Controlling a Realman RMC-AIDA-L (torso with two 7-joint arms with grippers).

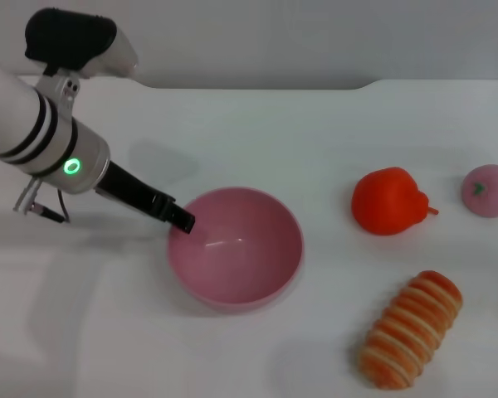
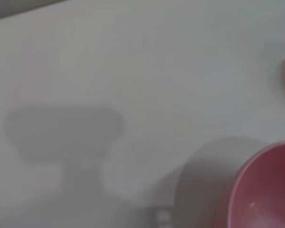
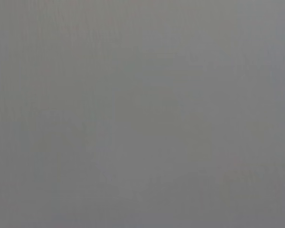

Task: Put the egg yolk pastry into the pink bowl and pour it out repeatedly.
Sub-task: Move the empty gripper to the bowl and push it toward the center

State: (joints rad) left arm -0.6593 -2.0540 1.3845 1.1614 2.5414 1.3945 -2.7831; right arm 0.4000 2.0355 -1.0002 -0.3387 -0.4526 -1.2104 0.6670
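Note:
The pink bowl (image 1: 236,247) stands upright on the white table, a little left of the middle, and nothing shows inside it. My left gripper (image 1: 181,219) reaches in from the left, with its dark tip at the bowl's left rim. In the left wrist view, part of the pink bowl (image 2: 268,190) shows in one corner. The egg yolk pastry is out of view. My right arm does not show in the head view, and the right wrist view is a plain grey field.
A red pear-shaped fruit (image 1: 390,201) lies right of the bowl. A pink round fruit (image 1: 488,190) sits near the right edge. An orange-and-cream striped bread roll (image 1: 412,329) lies at the front right. The white table (image 1: 257,124) stretches behind the bowl.

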